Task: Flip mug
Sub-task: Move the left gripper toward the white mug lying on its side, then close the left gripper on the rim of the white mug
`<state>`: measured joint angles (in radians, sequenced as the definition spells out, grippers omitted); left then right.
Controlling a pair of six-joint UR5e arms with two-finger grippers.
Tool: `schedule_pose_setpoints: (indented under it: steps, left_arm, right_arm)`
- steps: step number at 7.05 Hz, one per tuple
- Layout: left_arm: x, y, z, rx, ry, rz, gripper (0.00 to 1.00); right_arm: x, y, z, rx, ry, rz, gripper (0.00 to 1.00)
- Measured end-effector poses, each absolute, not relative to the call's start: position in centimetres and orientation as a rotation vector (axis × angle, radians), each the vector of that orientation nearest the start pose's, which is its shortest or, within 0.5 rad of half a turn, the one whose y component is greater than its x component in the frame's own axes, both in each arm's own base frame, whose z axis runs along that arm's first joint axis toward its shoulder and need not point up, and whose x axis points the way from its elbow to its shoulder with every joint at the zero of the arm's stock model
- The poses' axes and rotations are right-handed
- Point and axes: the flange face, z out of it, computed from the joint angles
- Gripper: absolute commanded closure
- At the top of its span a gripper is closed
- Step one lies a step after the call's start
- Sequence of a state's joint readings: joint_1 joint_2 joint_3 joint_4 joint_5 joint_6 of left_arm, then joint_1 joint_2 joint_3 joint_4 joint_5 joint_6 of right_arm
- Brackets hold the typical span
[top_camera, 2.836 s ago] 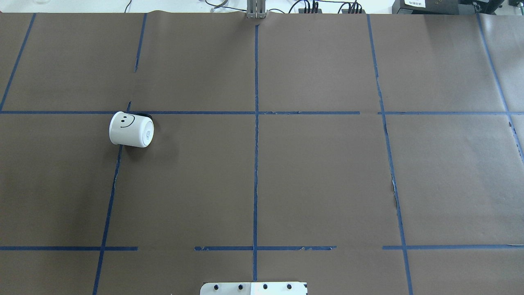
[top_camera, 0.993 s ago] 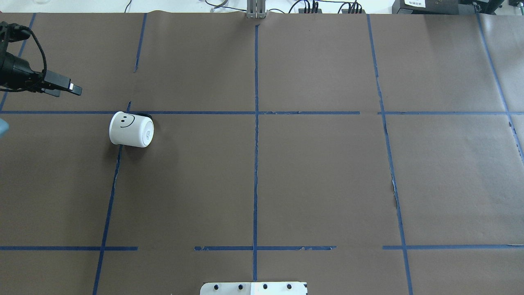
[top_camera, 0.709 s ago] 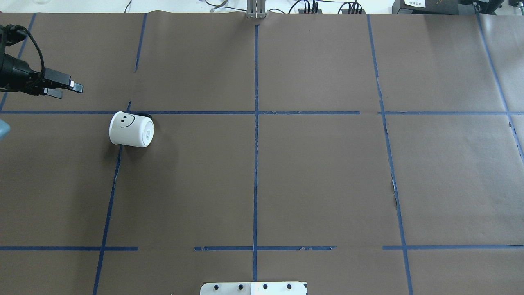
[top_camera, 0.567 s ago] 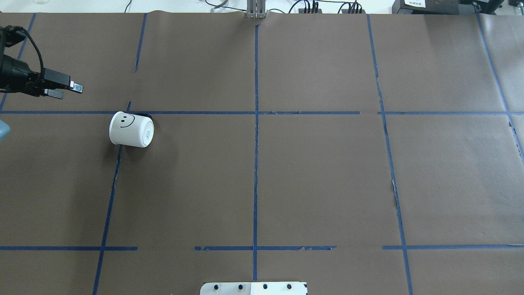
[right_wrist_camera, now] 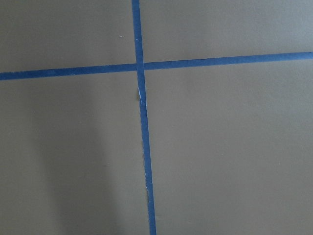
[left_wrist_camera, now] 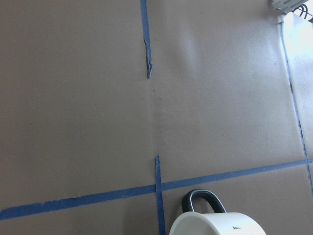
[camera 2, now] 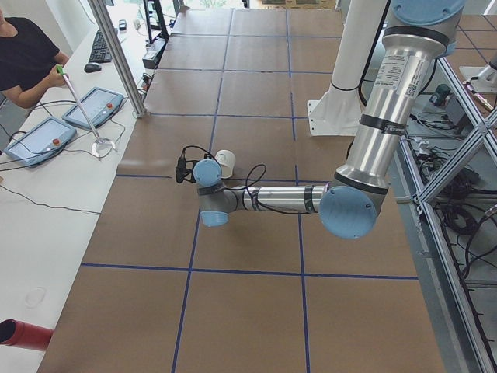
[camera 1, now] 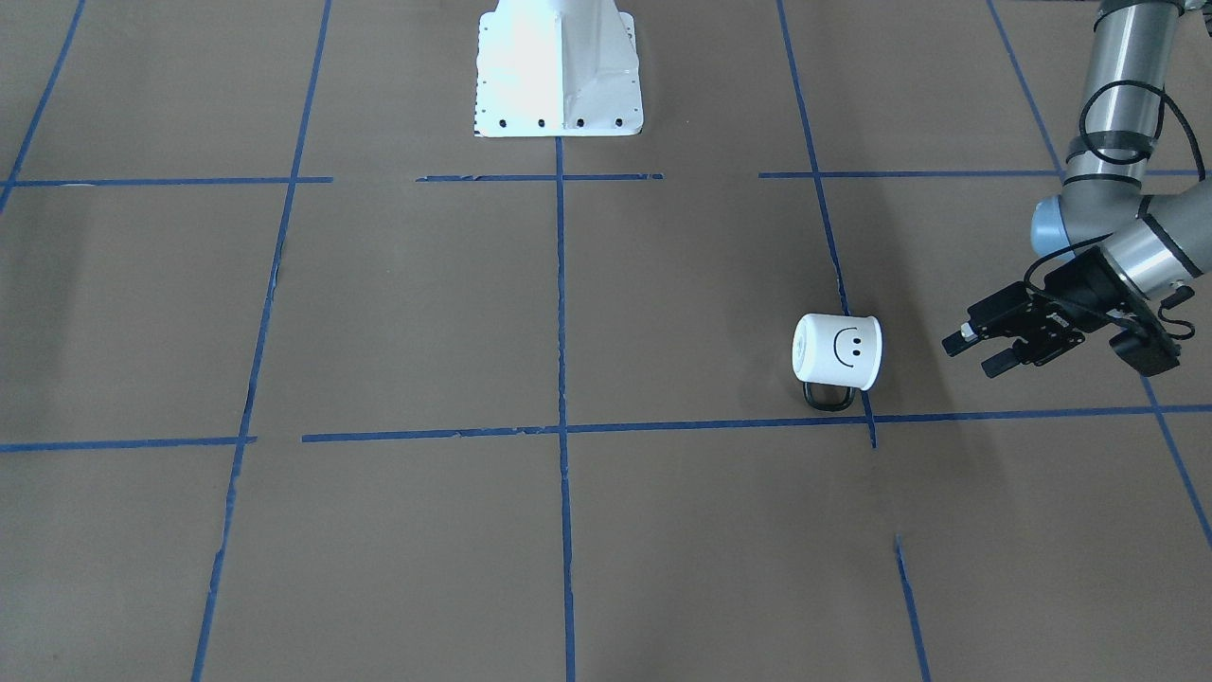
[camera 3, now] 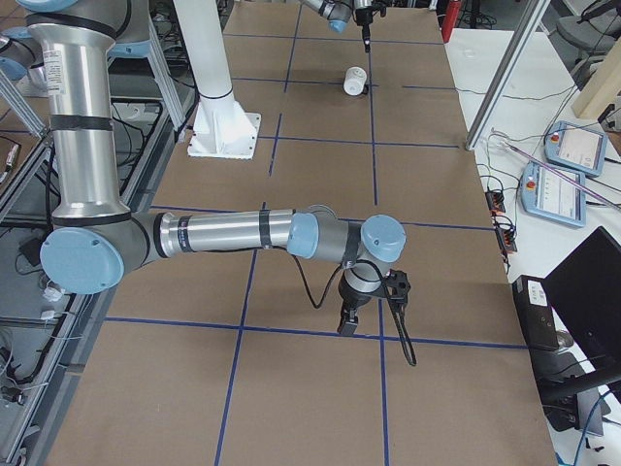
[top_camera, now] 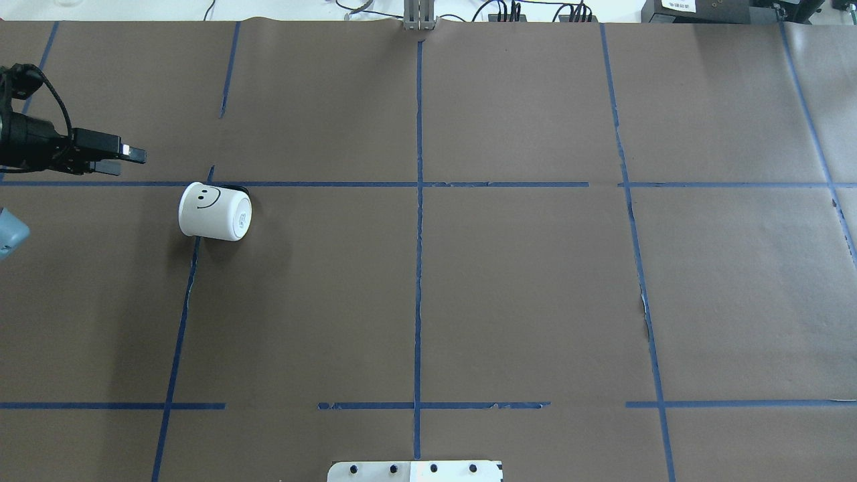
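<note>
The white mug (top_camera: 214, 212) lies on its side on the brown paper, smiley face up, black handle (camera 1: 827, 396) flat on the table on its far side. Its base faces the table's middle and its mouth faces my left gripper. It also shows in the front view (camera 1: 837, 350), the side views (camera 2: 225, 162) (camera 3: 355, 80), and at the bottom edge of the left wrist view (left_wrist_camera: 217, 224). My left gripper (top_camera: 127, 161) (camera 1: 971, 353) is open and empty, hovering beside the mug and apart from it. My right gripper (camera 3: 347, 322) shows only in the right side view, far from the mug; I cannot tell whether it is open or closed.
Blue tape lines grid the brown paper. The robot's white base plate (top_camera: 415, 470) (camera 1: 559, 66) sits at the near middle edge. A metal post (top_camera: 419, 17) and cables stand at the far edge. An operator (camera 2: 23, 54) sits beyond that edge with control pendants.
My left arm came into the overhead view from the left, and the gripper has moved a little right and nearer toward the mug. The mug has not moved.
</note>
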<state>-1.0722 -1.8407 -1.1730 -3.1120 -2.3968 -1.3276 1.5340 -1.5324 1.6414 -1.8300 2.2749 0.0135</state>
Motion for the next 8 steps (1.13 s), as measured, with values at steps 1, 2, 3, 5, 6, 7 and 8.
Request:
schedule_pose_setpoints:
  steps: [1, 2, 3, 5, 6, 7, 8]
  left_arm:
    - [24.2, -53.3, 53.4, 0.275, 1.482, -0.121, 0.00]
    - [25.3, -52.5, 53.4, 0.276, 1.516, -0.146, 0.00]
    - [26.0, -52.1, 53.4, 0.280, 1.537, -0.162, 0.00]
    - [26.8, -51.6, 53.2, 0.255, 1.564, -0.190, 0.00]
    - [27.5, -51.2, 53.0, 0.239, 1.575, -0.190, 0.00]
    - [28.2, -50.9, 52.7, 0.227, 1.583, -0.183, 0.00]
    - [29.0, -50.8, 52.3, 0.219, 1.589, -0.173, 0.00]
  right_arm:
    - [5.1, -49.6, 63.5, -0.161, -0.699, 0.030, 0.00]
    - [5.1, -49.6, 63.5, -0.161, -0.699, 0.030, 0.00]
    - [5.1, -49.6, 63.5, -0.162, -0.699, 0.030, 0.00]
    - [5.1, -49.6, 63.5, -0.162, -0.699, 0.031, 0.00]
    - [5.1, -49.6, 63.5, -0.162, -0.699, 0.031, 0.00]
    - [5.1, -49.6, 63.5, -0.162, -0.699, 0.031, 0.00]
    - [5.1, -49.6, 63.5, -0.162, -0.699, 0.031, 0.00]
